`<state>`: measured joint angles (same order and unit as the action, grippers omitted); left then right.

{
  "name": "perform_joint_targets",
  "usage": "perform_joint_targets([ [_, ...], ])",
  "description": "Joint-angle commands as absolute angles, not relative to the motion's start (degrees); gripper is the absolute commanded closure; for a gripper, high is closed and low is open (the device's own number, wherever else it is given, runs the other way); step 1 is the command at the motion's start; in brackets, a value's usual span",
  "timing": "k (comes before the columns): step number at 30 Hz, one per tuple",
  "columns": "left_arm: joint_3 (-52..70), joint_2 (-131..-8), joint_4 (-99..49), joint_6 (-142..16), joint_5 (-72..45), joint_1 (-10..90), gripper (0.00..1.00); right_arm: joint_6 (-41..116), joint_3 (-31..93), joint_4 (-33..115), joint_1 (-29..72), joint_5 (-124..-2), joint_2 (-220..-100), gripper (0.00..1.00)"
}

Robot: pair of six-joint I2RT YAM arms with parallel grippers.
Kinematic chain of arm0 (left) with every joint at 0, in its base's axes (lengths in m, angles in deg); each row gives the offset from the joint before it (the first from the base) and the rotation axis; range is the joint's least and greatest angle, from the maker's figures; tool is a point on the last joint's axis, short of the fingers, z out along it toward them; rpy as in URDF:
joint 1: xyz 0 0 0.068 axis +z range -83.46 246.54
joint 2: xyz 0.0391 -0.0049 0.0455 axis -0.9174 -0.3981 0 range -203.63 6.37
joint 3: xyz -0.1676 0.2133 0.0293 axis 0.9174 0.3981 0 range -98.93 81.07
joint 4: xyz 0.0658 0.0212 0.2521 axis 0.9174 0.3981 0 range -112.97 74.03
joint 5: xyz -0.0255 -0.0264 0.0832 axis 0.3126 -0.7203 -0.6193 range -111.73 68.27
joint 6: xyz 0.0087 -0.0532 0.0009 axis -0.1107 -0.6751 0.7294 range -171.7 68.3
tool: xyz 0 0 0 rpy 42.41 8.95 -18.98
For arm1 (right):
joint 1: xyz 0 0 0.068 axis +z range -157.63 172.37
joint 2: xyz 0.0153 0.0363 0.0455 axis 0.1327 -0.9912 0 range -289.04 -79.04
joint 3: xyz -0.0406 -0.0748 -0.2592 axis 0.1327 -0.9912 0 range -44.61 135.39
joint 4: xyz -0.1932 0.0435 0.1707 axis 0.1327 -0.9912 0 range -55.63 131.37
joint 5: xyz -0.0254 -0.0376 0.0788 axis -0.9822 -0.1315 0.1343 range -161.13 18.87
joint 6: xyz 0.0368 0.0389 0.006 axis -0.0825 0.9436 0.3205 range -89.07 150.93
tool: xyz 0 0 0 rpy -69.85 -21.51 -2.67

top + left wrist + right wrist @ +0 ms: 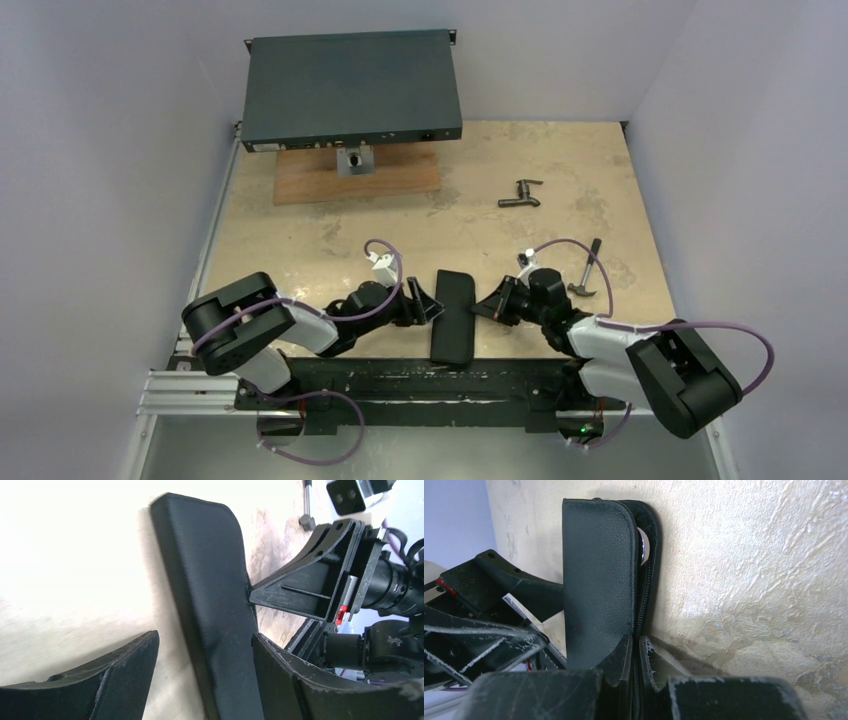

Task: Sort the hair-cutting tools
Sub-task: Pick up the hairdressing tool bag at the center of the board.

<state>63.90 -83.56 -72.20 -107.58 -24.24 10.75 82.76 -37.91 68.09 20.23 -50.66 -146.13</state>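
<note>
Black zippered case [453,318] is lying flat near the table's [300,240] front edge, a silver piece [644,542] showing through its open zip. Right end effector [635,642] is pinching the zip edge, clenched. Left end effector [204,647] is straddling the case, released. Hammer [588,272] is lying to the right.

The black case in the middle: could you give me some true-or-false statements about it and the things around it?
The case lies between the two grippers. True.
The right gripper is shut on the case's zip edge. True.
The left gripper is clamped shut. False: its fingers stand apart, one on each side of the case.
The hammer lies inside the case. False: it lies on the table, to the case's right.
</note>
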Motion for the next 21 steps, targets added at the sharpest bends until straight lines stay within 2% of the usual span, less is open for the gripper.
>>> perform_joint_targets([
  [1,69.16,-81.73,-72.94,-110.25,-22.14,13.56,0.29,83.75,-38.83,70.85,20.46,-49.04,-148.12,1.00],
  [8,69.06,-84.07,-72.15,-110.85,-15.75,13.53,0.28,83.04,-38.61,71.20,20.41,-51.50,-153.31,1.00],
  [15,64.17,-83.37,-61.14,-107.87,-14.66,10.16,0.26,83.98,-39.45,74.27,20.41,-52.07,-157.38,1.00],
  [21,62.71,-87.14,-64.91,-107.72,-11.13,10.03,0.27,85.89,-40.70,79.91,20.41,-51.39,-161.75,1.00],
])
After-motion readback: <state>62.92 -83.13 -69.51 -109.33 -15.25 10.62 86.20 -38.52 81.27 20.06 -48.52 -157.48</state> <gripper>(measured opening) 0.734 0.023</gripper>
